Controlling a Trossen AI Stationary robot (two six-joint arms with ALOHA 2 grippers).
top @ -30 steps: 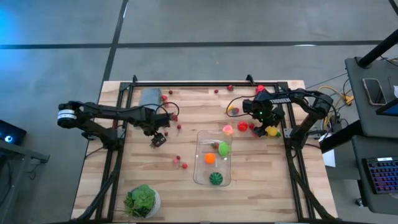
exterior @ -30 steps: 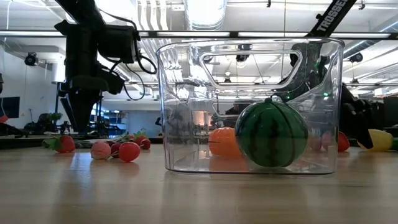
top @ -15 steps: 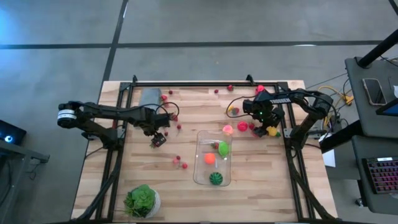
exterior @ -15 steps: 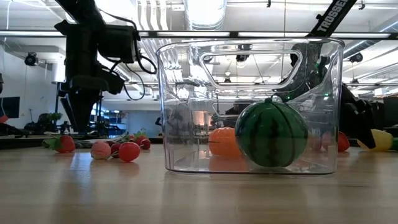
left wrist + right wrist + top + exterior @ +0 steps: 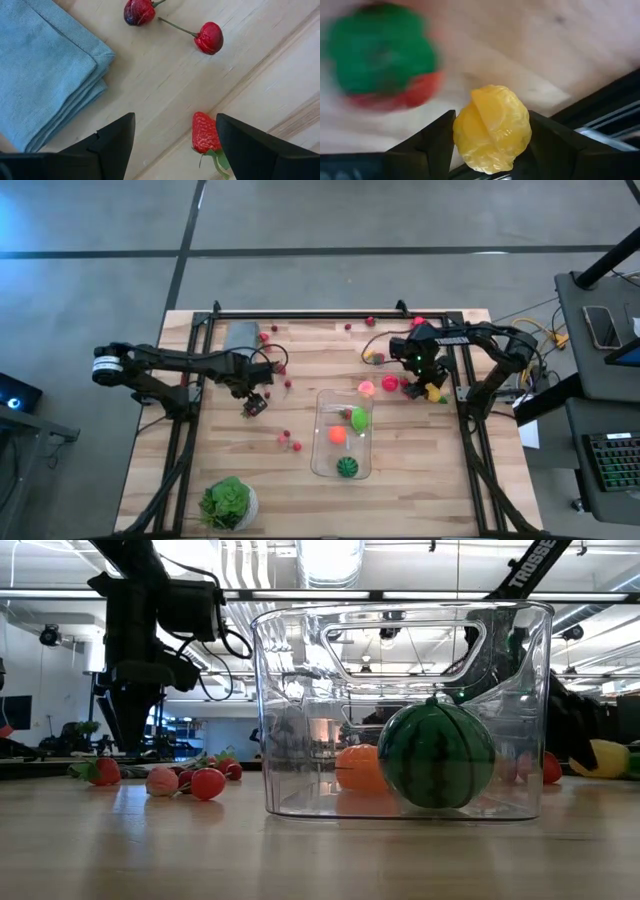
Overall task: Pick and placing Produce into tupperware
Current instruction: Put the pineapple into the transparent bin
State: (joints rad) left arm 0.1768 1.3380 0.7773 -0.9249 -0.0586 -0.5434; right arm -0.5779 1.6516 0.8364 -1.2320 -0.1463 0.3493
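Observation:
The clear tupperware (image 5: 322, 430) stands mid-table and holds a green piece (image 5: 360, 418), an orange piece (image 5: 337, 434) and a striped green ball (image 5: 436, 755). My right gripper (image 5: 432, 388) is right of it, shut on a yellow produce piece (image 5: 492, 129). A red piece with a green top (image 5: 380, 55) lies just beyond it. My left gripper (image 5: 175, 135) hangs open above the table's left half, pointing down. Below it, a strawberry (image 5: 202, 132) lies close to one finger. Two cherries (image 5: 209, 38) lie farther off. My right gripper pinches the yellow piece by its two opposite sides (image 5: 462, 131) between its two fingers. They come slanting down from above. Whether the piece rests on the table or hangs clear of it, I cannot tell.
A folded grey-blue cloth (image 5: 240, 337) lies at the far left. A potted plant (image 5: 228, 502) stands at the near left corner. Red and pink pieces (image 5: 390, 383) lie between my right gripper and the tupperware. Small red berries (image 5: 290, 442) are scattered left of it. A black frame (image 5: 300, 313) runs along the table's far edge.
My right gripper has tipped a little. The yellow piece between its fingers has shifted slightly toward the tupperware and sits a touch higher in the low view.

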